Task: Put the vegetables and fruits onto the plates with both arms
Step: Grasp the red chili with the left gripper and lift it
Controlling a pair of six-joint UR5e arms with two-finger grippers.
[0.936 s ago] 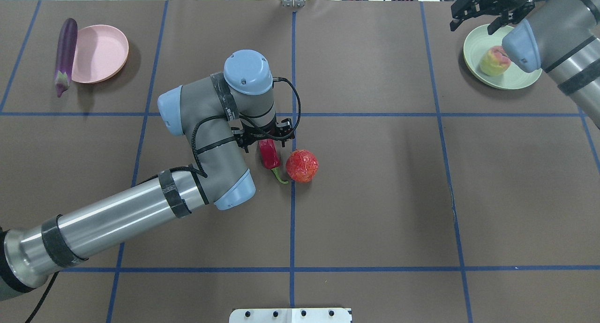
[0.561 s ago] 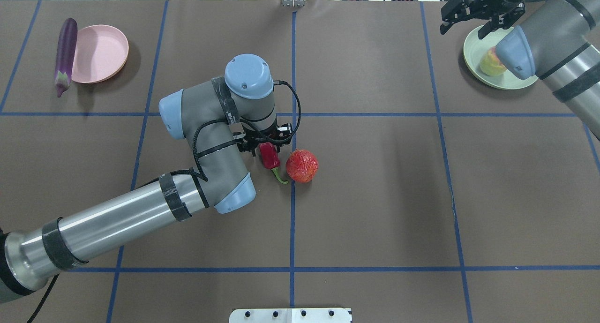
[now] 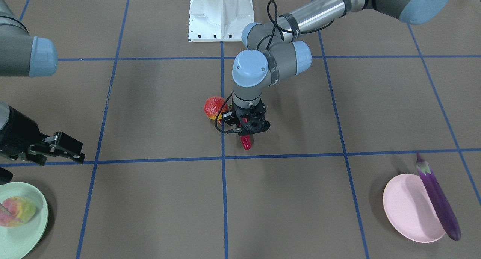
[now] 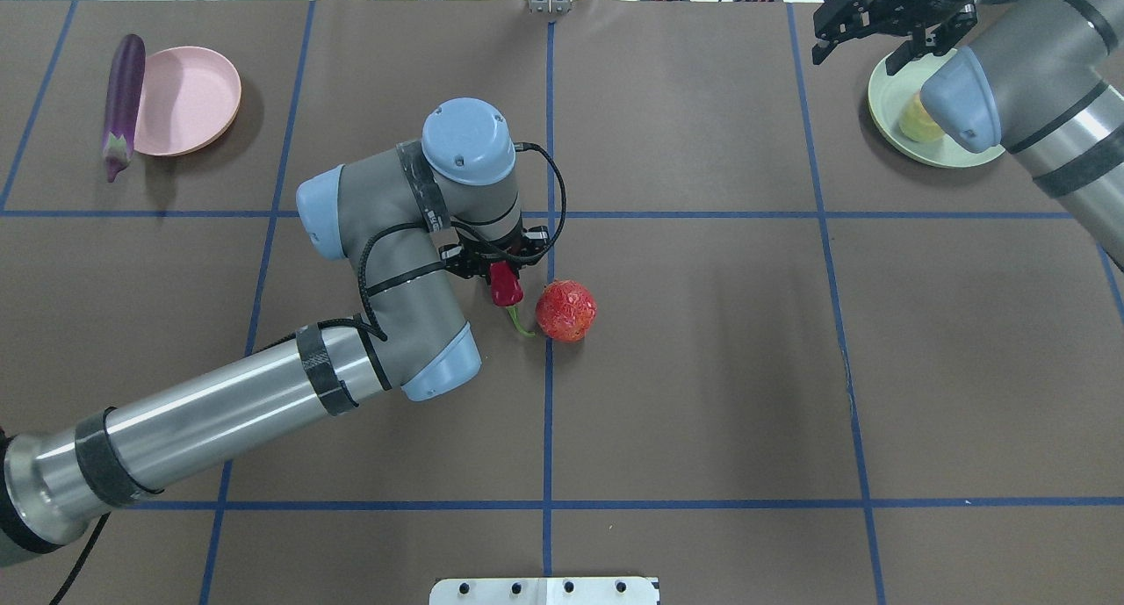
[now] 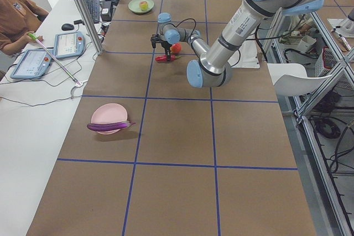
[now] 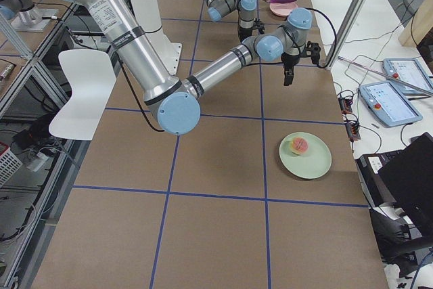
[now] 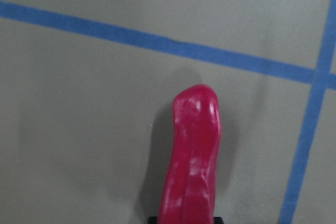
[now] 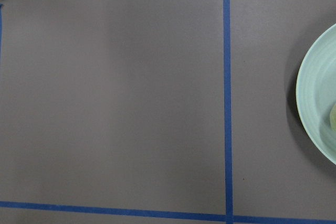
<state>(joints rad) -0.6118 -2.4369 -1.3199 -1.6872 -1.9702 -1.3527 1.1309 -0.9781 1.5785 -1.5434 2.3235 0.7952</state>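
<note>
Seen from overhead, the left gripper (image 4: 493,261) clamped the chili pepper (image 4: 505,287) mid-body near the table's middle, its long axis running twelve to six; the pink plate (image 4: 189,96) lay well off at ten o'clock, nearer that arm; the right gripper (image 4: 861,56) gaped wide, empty.
</note>
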